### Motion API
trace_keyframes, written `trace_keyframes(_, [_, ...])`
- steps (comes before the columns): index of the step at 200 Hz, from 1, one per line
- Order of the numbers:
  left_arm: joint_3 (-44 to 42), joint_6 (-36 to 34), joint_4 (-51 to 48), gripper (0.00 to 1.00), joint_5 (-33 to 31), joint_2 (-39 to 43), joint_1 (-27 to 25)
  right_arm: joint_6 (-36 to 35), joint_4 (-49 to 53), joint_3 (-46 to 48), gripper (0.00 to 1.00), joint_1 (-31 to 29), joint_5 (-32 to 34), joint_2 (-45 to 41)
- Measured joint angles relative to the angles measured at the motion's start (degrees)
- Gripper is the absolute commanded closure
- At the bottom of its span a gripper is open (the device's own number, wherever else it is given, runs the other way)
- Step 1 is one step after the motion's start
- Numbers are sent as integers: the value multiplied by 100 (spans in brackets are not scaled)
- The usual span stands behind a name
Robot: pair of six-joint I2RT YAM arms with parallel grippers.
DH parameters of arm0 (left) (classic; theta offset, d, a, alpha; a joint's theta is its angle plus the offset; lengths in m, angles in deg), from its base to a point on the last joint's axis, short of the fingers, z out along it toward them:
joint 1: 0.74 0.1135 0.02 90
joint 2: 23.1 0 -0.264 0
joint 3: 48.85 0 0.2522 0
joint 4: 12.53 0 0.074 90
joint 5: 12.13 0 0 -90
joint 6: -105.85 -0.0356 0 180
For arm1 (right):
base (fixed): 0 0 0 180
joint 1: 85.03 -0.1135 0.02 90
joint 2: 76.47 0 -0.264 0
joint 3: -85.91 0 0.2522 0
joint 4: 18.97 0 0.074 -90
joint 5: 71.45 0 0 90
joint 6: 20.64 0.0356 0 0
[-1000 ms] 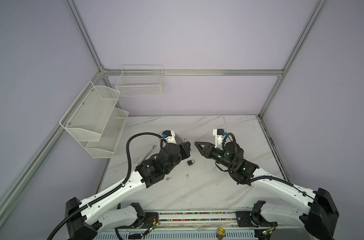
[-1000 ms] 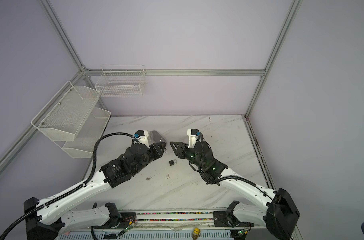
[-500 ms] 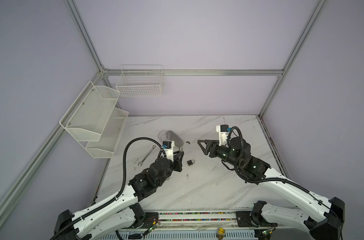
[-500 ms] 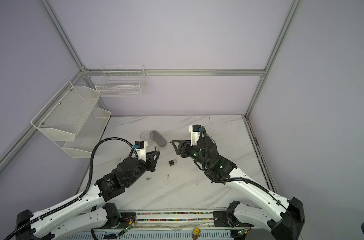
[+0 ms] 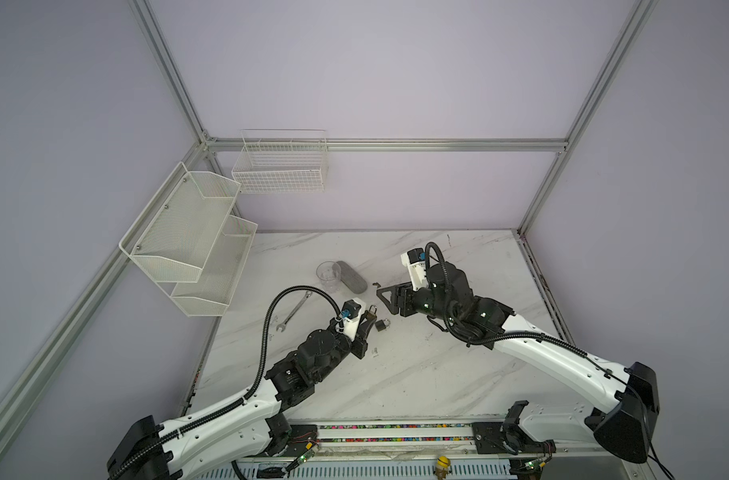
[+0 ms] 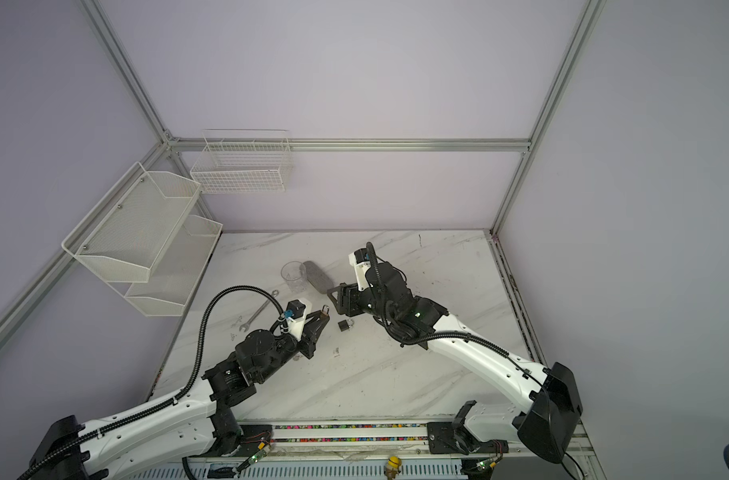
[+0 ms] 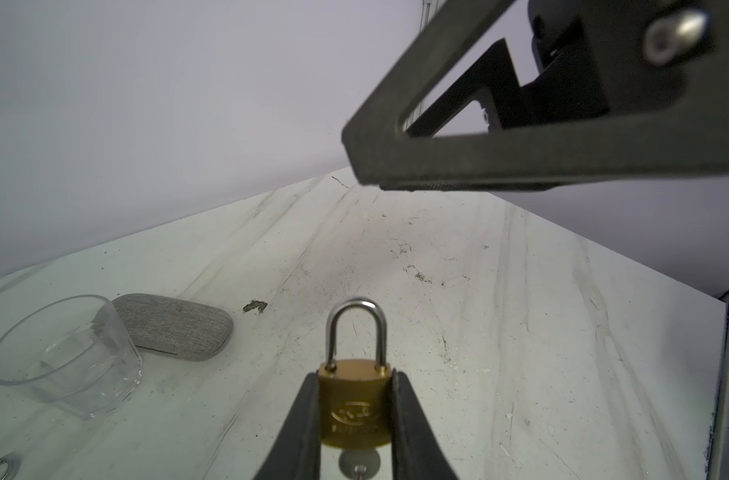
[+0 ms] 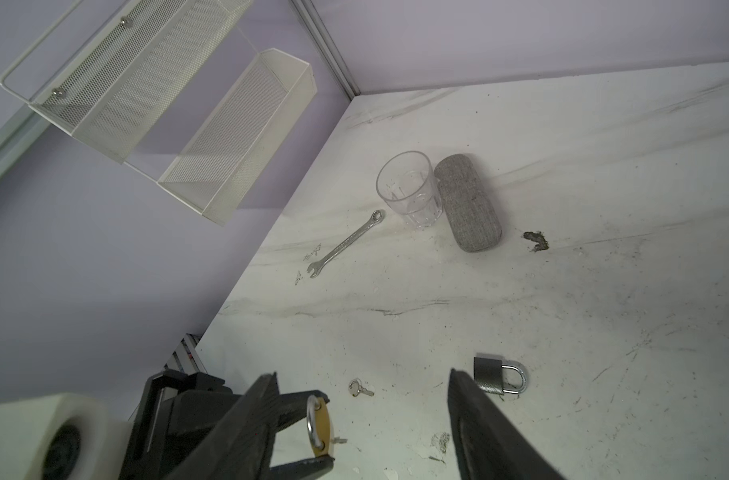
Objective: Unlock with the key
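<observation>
My left gripper (image 7: 356,382) is shut on the body of a brass padlock (image 7: 356,409), held well above the marble table (image 5: 416,374). Its shackle stands closed. A small silver key (image 7: 357,460) sticks out of the keyhole under the padlock body and also shows as a stub (image 8: 340,439) in the right wrist view. In both top views the brass padlock (image 5: 371,311) (image 6: 325,311) sits at the left fingertips. My right gripper (image 8: 362,374) (image 5: 385,296) hovers open just beyond it, holding nothing.
A dark grey padlock (image 8: 493,376) (image 5: 381,325) and a loose key (image 8: 360,389) lie on the table near the grippers. Farther back are a clear glass (image 5: 328,274), a grey fabric case (image 5: 352,282) and a wrench (image 5: 294,311). Mesh shelves (image 5: 188,241) hang on the left wall.
The right gripper's jaws have spread apart and it is still close to the padlock. The left arm has dropped lower and nearer the front, uncovering the glass and case.
</observation>
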Motion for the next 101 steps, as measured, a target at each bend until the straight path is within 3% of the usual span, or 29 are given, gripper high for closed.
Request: trace_keyframes(101, [-35, -20, 116, 100, -9, 17, 0, -431, 557, -553, 32, -341, 341, 527])
